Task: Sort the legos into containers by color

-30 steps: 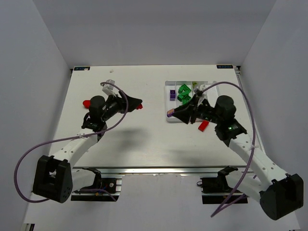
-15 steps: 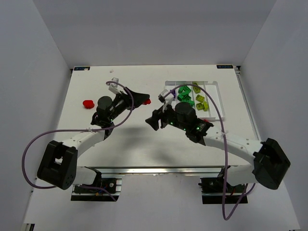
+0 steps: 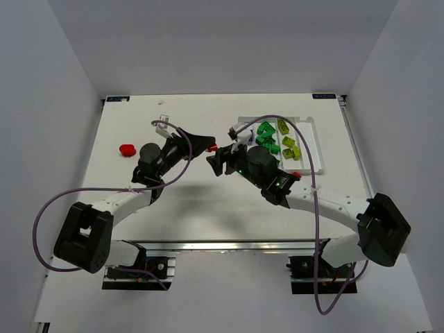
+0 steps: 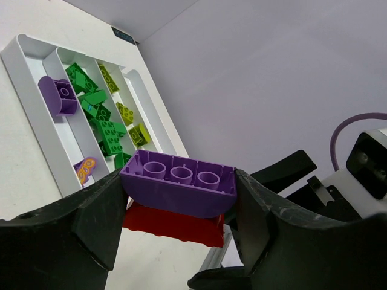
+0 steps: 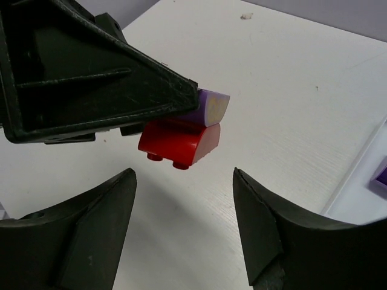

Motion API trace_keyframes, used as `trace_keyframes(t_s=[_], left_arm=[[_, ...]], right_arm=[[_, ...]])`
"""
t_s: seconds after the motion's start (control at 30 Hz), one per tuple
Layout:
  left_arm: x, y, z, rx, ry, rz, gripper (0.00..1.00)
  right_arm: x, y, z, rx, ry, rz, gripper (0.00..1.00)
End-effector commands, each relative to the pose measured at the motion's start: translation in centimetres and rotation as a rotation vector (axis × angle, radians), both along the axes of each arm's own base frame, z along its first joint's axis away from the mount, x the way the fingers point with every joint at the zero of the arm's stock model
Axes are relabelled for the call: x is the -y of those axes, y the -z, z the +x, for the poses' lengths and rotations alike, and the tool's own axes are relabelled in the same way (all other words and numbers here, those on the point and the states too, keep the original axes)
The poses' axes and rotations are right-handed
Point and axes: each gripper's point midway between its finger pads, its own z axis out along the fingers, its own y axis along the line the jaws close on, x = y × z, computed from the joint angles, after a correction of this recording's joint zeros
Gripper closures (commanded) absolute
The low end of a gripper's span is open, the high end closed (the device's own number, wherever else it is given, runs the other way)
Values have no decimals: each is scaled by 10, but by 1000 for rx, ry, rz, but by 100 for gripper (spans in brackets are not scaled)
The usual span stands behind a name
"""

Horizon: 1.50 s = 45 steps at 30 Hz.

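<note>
Obs: left gripper (image 3: 206, 146) clamped on purple brick (image 4: 181, 190) stuck atop a red brick (image 5: 178, 142), mid-table. The right gripper (image 5: 181, 181) faces it, jaws apart. The tray (image 3: 305, 119) holds sorted green, yellow-green and purple. Remaining, I judge: split the pair and bin the loose red bricks (image 3: 126, 149).

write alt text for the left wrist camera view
The jaws of the left gripper clamp a purple plastic lego brick, hollow underside toward the camera, with a red plastic lego brick joined beneath it. Behind, a shallow white plastic tray holds purple bricks, green bricks and yellow-green bricks in separate compartments.
</note>
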Motion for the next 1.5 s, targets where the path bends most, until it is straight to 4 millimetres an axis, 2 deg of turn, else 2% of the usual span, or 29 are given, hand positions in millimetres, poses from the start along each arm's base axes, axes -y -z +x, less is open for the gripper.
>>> trace_keyframes(t_s=[0.0, 0.07, 0.2, 0.63, 0.73, 0.97, 1.07, 1.3, 1.47], left_arm=[[4, -12, -7, 34, 28, -38, 81], [3, -10, -7, 30, 30, -42, 81], [4, -10, -7, 32, 32, -40, 81], [4, -6, -7, 24, 35, -50, 82], [5, -5, -7, 23, 38, -49, 82], [6, 1, -5, 7, 40, -48, 82], [5, 2, -5, 9, 35, -43, 82], [-4, 4, 6, 18, -7, -9, 82], [-14, 3, 12, 16, -35, -15, 83]], right_arm=[[-9, -41, 9, 62, 37, 139, 30], [-13, -46, 12, 74, 33, 150, 31], [-22, -41, 19, 71, 36, 134, 32], [-18, -43, 34, 100, 116, 138, 45], [-20, -39, 35, 97, 113, 128, 52], [-14, -41, 34, 150, 116, 119, 80], [-13, -41, 31, 166, 104, 118, 88], [-9, -41, 19, 202, 52, 111, 100], [-4, -43, 12, 223, 32, 111, 100]])
